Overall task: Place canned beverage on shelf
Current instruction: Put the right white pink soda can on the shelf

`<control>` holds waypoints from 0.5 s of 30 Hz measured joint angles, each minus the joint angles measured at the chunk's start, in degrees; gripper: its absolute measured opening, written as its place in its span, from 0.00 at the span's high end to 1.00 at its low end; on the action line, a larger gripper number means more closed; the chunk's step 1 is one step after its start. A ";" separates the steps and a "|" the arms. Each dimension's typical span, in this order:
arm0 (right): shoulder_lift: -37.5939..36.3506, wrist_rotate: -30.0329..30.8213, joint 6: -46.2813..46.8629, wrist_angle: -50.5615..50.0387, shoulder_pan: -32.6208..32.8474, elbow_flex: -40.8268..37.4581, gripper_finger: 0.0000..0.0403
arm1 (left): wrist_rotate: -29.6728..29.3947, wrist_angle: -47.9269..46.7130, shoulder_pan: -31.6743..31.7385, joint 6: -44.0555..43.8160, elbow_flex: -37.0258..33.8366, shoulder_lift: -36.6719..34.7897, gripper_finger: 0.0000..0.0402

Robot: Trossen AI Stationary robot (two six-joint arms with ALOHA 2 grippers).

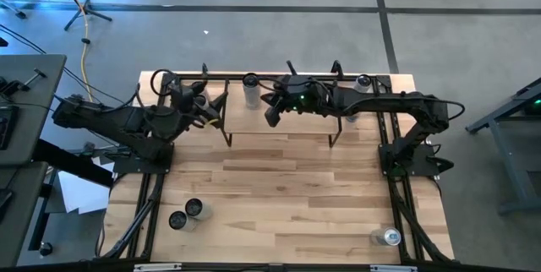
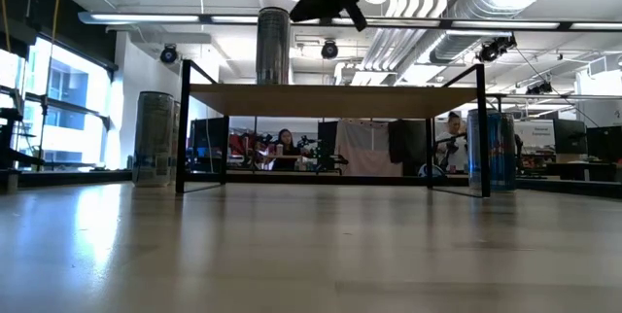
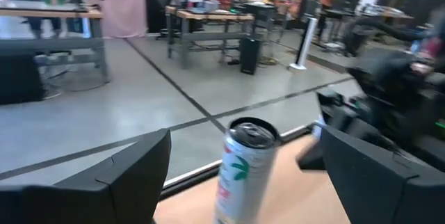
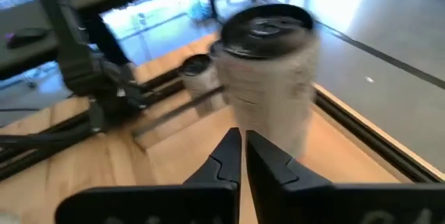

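Note:
A white can (image 1: pixel 251 90) stands upright on the light wood top of the shelf (image 1: pixel 283 124), near its far left corner. It also shows in the low view (image 2: pixel 274 46). My left gripper (image 1: pixel 207 103) is open and empty just left of the shelf. The can (image 3: pixel 247 172) shows some way ahead, between its fingers. My right gripper (image 1: pixel 272 114) is shut and empty above the shelf, just right of and nearer than the can. In the right wrist view its fingertips (image 4: pixel 242 139) are in front of the can (image 4: pixel 271 71). I see no touch.
Two cans stand on the table left of the shelf, by my left arm. A blue can (image 2: pixel 491 148) stands right of the shelf. Two cans (image 1: pixel 186 214) stand near the front left and one (image 1: pixel 390 236) near the front right. Black rails (image 1: pixel 148 196) run along the table's sides.

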 joint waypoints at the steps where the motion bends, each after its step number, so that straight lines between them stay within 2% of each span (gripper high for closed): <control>1: 0.03 0.07 -0.10 -0.52 0.14 0.00 0.98 | -0.01 0.22 0.73 -0.47 0.01 0.22 0.18; 4: -0.13 0.12 -1.11 -2.44 0.10 0.00 0.99 | 1.09 -0.07 3.21 -0.52 0.01 1.12 0.23; 7: -0.79 0.31 -2.03 -5.78 0.07 0.00 0.99 | 4.12 -0.66 5.85 0.17 0.01 1.83 0.34; 11: -2.55 0.30 -2.47 -8.51 0.07 0.00 1.00 | 9.40 -2.20 7.84 1.50 -0.01 1.82 0.56; 15: -3.63 -0.31 -1.77 -8.33 0.07 0.00 1.00 | 12.72 -5.28 7.77 2.53 -0.01 0.30 0.84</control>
